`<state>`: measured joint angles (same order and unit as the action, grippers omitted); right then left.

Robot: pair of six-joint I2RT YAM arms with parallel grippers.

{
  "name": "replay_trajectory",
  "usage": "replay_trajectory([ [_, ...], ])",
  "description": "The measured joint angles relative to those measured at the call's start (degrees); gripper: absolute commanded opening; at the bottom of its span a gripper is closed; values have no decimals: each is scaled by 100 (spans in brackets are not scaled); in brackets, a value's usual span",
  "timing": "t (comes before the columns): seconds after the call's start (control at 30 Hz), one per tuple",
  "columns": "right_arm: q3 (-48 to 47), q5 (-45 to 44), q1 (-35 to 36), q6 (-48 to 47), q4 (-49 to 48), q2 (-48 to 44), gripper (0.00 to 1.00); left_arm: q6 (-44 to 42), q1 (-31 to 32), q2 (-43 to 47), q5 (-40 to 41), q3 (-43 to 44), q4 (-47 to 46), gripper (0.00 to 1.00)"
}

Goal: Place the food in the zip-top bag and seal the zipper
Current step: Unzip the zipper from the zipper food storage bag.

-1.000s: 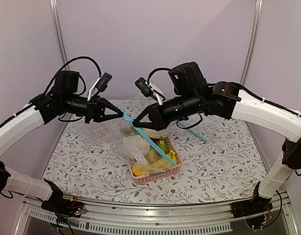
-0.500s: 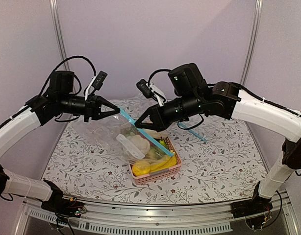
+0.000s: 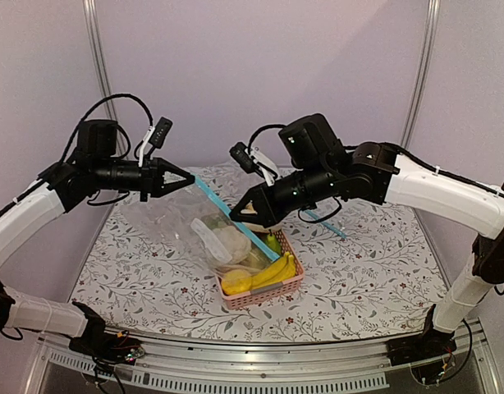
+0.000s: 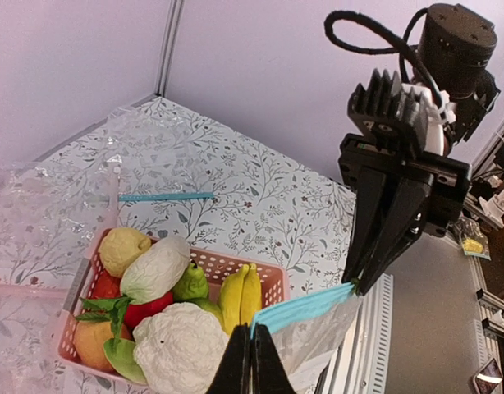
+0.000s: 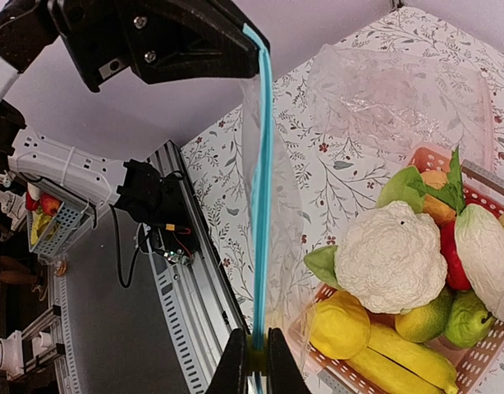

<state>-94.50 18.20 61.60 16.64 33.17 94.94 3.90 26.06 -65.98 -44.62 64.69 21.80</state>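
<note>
The transparent zip-top bag (image 3: 180, 215) hangs above the table from its light-blue zipper (image 3: 219, 199), stretched taut between both grippers. My left gripper (image 3: 192, 175) is shut on the strip's upper end (image 4: 305, 305). Further down the strip (image 5: 260, 205), my right gripper (image 5: 254, 355) is shut on it, and the rest of the strip runs on toward the basket. A white oblong piece (image 3: 207, 240) shows through the plastic. A yellow lemon (image 5: 338, 324) and a round green fruit (image 5: 418, 322) lie by the basket's near corner. I cannot tell whether these are inside the bag.
The pink lattice basket (image 3: 264, 295) stands under the bag, holding a white cauliflower (image 5: 391, 256), a banana bunch (image 3: 277, 269), a pear and other toy produce. Another blue zipper strip (image 3: 322, 220) on a clear bag lies on the floral cloth behind the right arm.
My left gripper has moved to the left while the right one shifted slightly down the strip, so a longer stretch of zipper now spans between them. The bag hangs wider.
</note>
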Motion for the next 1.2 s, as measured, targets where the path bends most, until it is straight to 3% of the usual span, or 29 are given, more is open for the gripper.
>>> replay_trajectory([
  [1.2, 474, -184, 0, 131, 125, -92, 0, 367, -649, 275, 640, -229, -398, 0],
])
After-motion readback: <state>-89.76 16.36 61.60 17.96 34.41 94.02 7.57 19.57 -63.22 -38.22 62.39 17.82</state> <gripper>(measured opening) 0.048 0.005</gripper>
